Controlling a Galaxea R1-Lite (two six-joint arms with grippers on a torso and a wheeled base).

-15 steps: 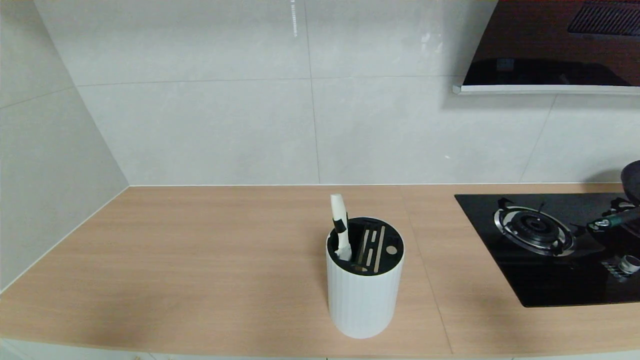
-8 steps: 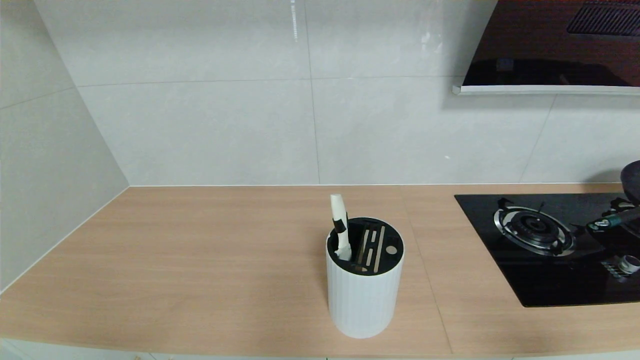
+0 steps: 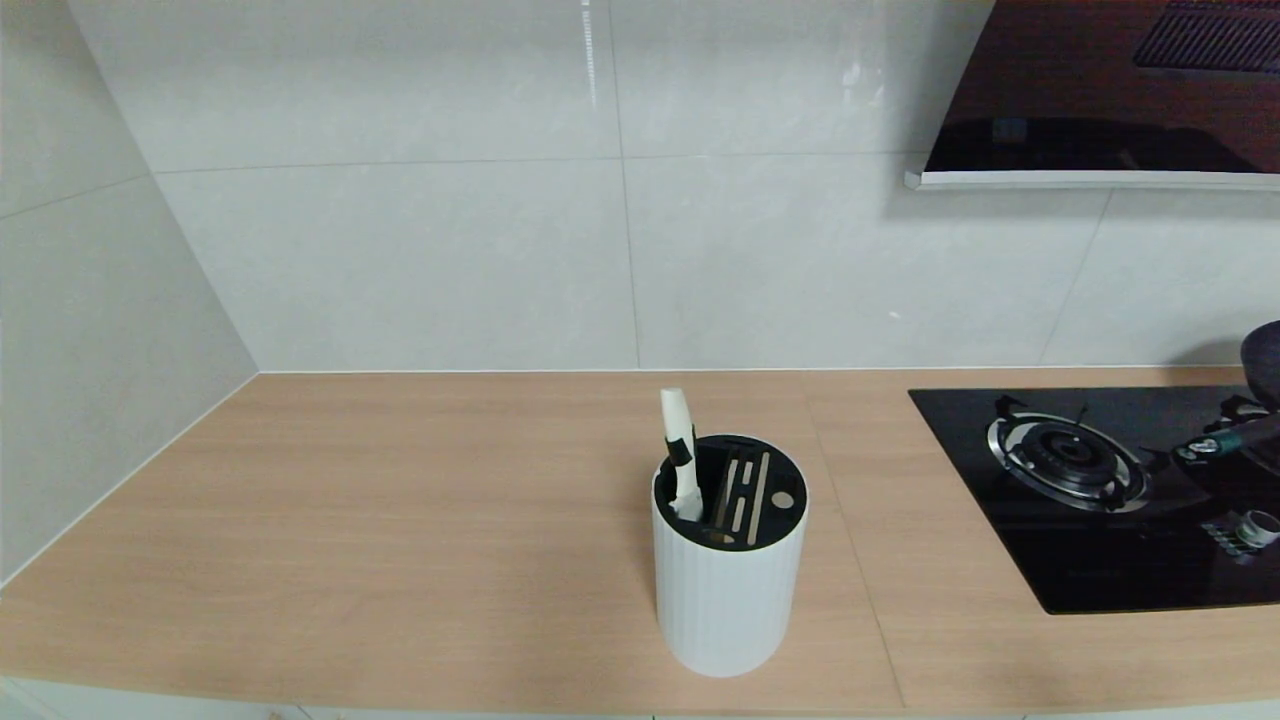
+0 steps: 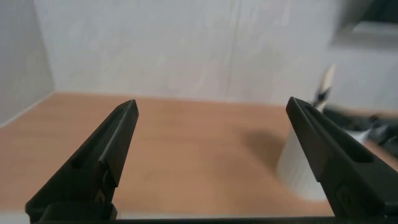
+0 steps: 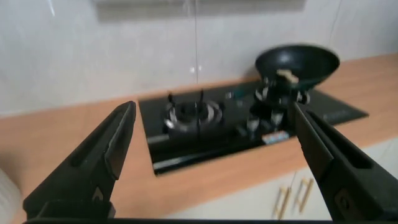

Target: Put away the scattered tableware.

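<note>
Nothing has shifted over the last second. The head view is the same throughout, and everything on the counter sits where it did.

The white ribbed cylindrical utensil holder with a black slotted top point(image 3: 728, 580) stands upright on the light wooden countertop point(image 3: 400, 520), near its front edge. One white-handled utensil with a black band point(image 3: 679, 440) stands in it. It sits in the opening on the holder's left side, leaning slightly, with the handle poking up above the rim. I can't make out what kind of utensil it is.

On the right, the black glass gas hob point(image 3: 1100, 540) is set into the counter, well apart from the holder. A dark pan point(image 3: 1262, 360) sits on its far right side. A dark glossy range hood point(image 3: 1100, 90) hangs above the hob against the pale grey tiled wall point(image 3: 400, 250).

My left gripper point(image 4: 211, 106) is spread wide with nothing between its fingers. It hangs over the countertop point(image 4: 186, 149), with the holder point(image 4: 298, 168) and its utensil point(image 4: 324, 84) ahead of it and off to one side.

My right gripper point(image 5: 212, 109) is also spread wide and holds nothing. It faces the hob point(image 5: 205, 146) and the pan point(image 5: 297, 62), and pale cabinet fronts with slim handles point(image 5: 292, 196) show below the counter edge.
</note>
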